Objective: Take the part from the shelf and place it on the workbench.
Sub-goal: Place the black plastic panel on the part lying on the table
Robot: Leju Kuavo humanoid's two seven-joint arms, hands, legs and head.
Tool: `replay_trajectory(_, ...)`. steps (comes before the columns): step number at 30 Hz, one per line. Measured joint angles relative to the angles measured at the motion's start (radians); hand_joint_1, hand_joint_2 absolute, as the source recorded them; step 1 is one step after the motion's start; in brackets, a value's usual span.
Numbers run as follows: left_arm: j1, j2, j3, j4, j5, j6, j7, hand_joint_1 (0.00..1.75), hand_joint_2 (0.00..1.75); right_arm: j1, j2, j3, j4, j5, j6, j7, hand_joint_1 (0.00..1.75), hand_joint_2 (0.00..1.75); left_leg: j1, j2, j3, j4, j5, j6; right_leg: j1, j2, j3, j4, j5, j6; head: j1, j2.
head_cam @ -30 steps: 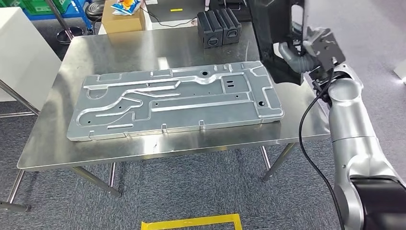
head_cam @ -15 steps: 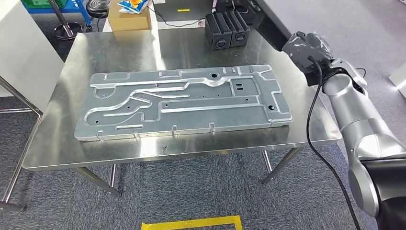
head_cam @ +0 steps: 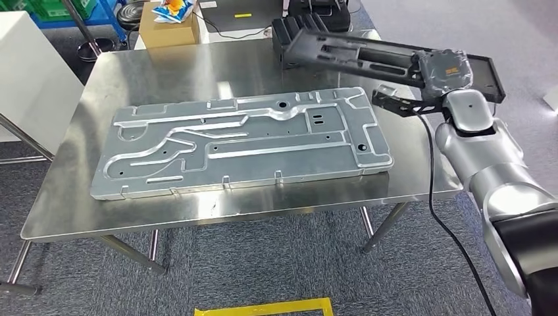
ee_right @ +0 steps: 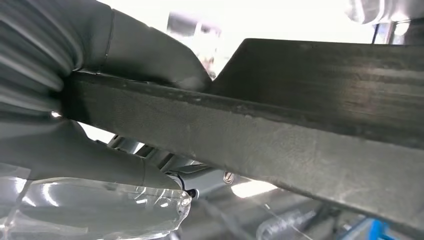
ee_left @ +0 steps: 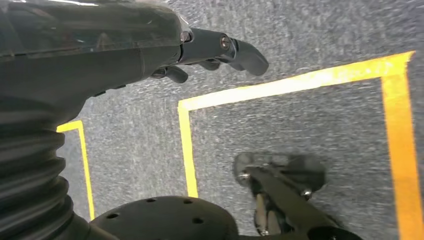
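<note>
Right hand (head_cam: 442, 74) holding black part (head_cam: 368, 56), above workbench (head_cam: 164, 72)

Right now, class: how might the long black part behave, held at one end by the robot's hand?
The black part looks stiff: it spans out without sagging. Gripped near one end by the right hand, it probably levers hard and may twist. Its slotted, thin form suggests modest weight.

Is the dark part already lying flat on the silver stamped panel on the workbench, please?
No: in the head view the dark part is held in the air by the right hand, above the far edge of the silver panel.
</note>
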Motion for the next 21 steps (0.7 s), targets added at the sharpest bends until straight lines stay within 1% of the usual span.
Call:
replay_trajectory(1,-0.001,0.000,0.000,0.000,-0.001,0.000,0.000,0.00,1.75,0.002,0.001,0.016,0.008,0.024,-0.014,0.005,1.75,1.75,0.000,0.000,0.000,-0.004,0.015,0.001,0.000,0.001,0.001,0.000,-0.001,0.000,0.000,0.000)
replay_trajectory(2,-0.003,0.000,-0.001,0.000,-0.002,-0.001,0.001,0.00,1.75,0.005,0.003,0.031,0.015,0.045,-0.029,0.009,1.75,1.75,0.000,0.000,0.019,-0.048,0.046,0.004,0.000,0.002,0.004,0.000,-0.001,0.001,0.000,0.000)
replay_trajectory(3,-0.003,0.000,-0.002,0.000,-0.003,-0.002,0.002,0.00,1.75,0.007,0.006,0.045,0.022,0.063,-0.043,0.010,1.75,1.75,0.000,0.000,0.052,-0.120,0.087,0.009,0.001,0.004,0.007,0.000,-0.003,0.002,0.000,0.000)
replay_trajectory(4,-0.003,0.000,-0.004,0.000,-0.004,-0.003,0.002,0.00,1.75,0.009,0.009,0.058,0.029,0.079,-0.058,0.012,1.75,1.75,-0.002,0.000,0.087,-0.192,0.117,0.014,0.002,0.006,0.008,0.001,-0.004,0.005,0.000,0.000)
replay_trajectory(5,-0.002,0.000,-0.005,0.000,-0.005,-0.005,0.002,0.00,1.75,0.011,0.012,0.070,0.036,0.092,-0.072,0.013,1.75,1.75,-0.004,0.000,0.113,-0.250,0.137,0.018,0.004,0.007,0.009,0.002,-0.005,0.008,0.000,0.000)
replay_trajectory(6,-0.001,0.000,-0.006,0.000,-0.005,-0.006,0.002,0.00,1.75,0.012,0.015,0.081,0.043,0.103,-0.083,0.016,1.75,1.75,-0.005,0.000,0.128,-0.284,0.145,0.021,0.005,0.007,0.008,0.002,-0.005,0.013,0.000,0.000)
replay_trajectory(8,0.000,0.000,-0.008,0.000,-0.004,-0.008,0.001,0.00,1.75,0.016,0.022,0.099,0.056,0.122,-0.098,0.023,1.75,1.75,-0.007,-0.002,0.132,-0.299,0.143,0.025,0.006,0.006,0.007,0.000,-0.003,0.024,0.001,0.000)
replay_trajectory(9,0.001,-0.001,-0.008,0.000,-0.003,-0.009,0.000,0.00,1.75,0.019,0.028,0.107,0.061,0.132,-0.106,0.027,1.75,1.75,-0.005,-0.002,0.133,-0.303,0.146,0.030,0.005,0.006,0.006,0.001,-0.004,0.030,0.001,0.000)
replay_trajectory(10,0.001,-0.001,-0.008,0.000,-0.001,-0.010,0.000,0.00,1.75,0.022,0.034,0.115,0.066,0.143,-0.118,0.033,1.75,1.75,-0.004,-0.001,0.136,-0.308,0.149,0.037,0.003,0.005,0.002,0.011,-0.013,0.035,0.001,0.000)
replay_trajectory(11,0.001,-0.001,-0.008,0.000,0.000,-0.010,-0.001,0.00,1.75,0.025,0.039,0.121,0.070,0.154,-0.134,0.039,1.75,1.75,-0.002,0.000,0.138,-0.313,0.153,0.042,0.002,0.004,-0.010,0.038,-0.031,0.039,0.001,0.000)
replay_trajectory(12,0.000,-0.001,-0.008,0.000,0.002,-0.010,-0.001,0.00,1.75,0.028,0.045,0.126,0.073,0.163,-0.154,0.047,1.75,1.75,-0.001,0.000,0.139,-0.316,0.155,0.046,0.001,0.003,-0.032,0.087,-0.059,0.042,0.002,0.000)
replay_trajectory(13,0.000,-0.002,-0.008,0.000,0.003,-0.010,-0.002,0.00,1.75,0.032,0.049,0.131,0.076,0.172,-0.176,0.057,1.75,1.75,-0.002,0.000,0.139,-0.317,0.155,0.049,0.001,0.003,-0.062,0.151,-0.090,0.045,0.003,0.000)
replay_trajectory(14,0.001,-0.003,-0.008,0.000,0.004,-0.010,-0.002,0.00,1.75,0.037,0.053,0.135,0.079,0.180,-0.196,0.066,1.75,1.75,-0.003,-0.001,0.139,-0.316,0.155,0.050,0.001,0.003,-0.093,0.216,-0.116,0.048,0.003,0.000)
replay_trajectory(15,0.002,-0.004,-0.009,0.000,0.004,-0.010,-0.002,0.00,1.75,0.043,0.057,0.139,0.083,0.188,-0.217,0.076,1.75,1.75,-0.003,-0.001,0.139,-0.315,0.154,0.050,0.000,0.003,-0.115,0.260,-0.126,0.050,0.003,0.000)
replay_trajectory(16,0.003,-0.005,-0.009,0.000,0.004,-0.009,-0.002,0.00,1.75,0.050,0.062,0.143,0.086,0.196,-0.237,0.084,1.75,1.75,-0.003,-0.002,0.139,-0.313,0.153,0.050,-0.001,0.003,-0.122,0.271,-0.118,0.051,0.003,0.000)
replay_trajectory(17,0.004,-0.007,-0.009,0.000,0.004,-0.009,-0.002,0.00,1.75,0.054,0.066,0.146,0.089,0.204,-0.256,0.092,1.75,1.75,-0.003,-0.002,0.139,-0.311,0.151,0.049,-0.002,0.003,-0.112,0.245,-0.094,0.050,0.003,0.000)
replay_trajectory(18,0.004,-0.008,-0.010,0.000,0.005,-0.007,-0.002,0.00,1.75,0.057,0.071,0.150,0.091,0.212,-0.272,0.100,1.75,1.75,-0.002,-0.003,0.140,-0.307,0.147,0.048,-0.003,0.002,-0.085,0.187,-0.059,0.049,0.003,0.000)
replay_trajectory(19,0.004,-0.009,-0.010,0.000,0.006,-0.006,-0.002,0.00,1.75,0.059,0.076,0.152,0.092,0.221,-0.287,0.107,1.75,1.75,-0.003,-0.003,0.139,-0.304,0.144,0.045,-0.003,0.002,-0.054,0.121,-0.031,0.046,0.003,0.000)
replay_trajectory(20,0.003,-0.010,-0.010,0.000,0.007,-0.005,-0.001,0.00,1.75,0.060,0.080,0.154,0.091,0.230,-0.296,0.115,1.75,1.75,-0.004,-0.003,0.137,-0.299,0.140,0.041,-0.001,0.002,-0.027,0.064,-0.012,0.043,0.003,0.000)
replay_trajectory(21,0.003,-0.011,-0.011,0.000,0.009,-0.002,-0.001,0.00,1.75,0.064,0.083,0.155,0.085,0.240,-0.303,0.123,1.75,1.75,-0.006,-0.003,0.135,-0.296,0.138,0.037,0.001,0.002,-0.010,0.028,-0.004,0.039,0.002,0.000)
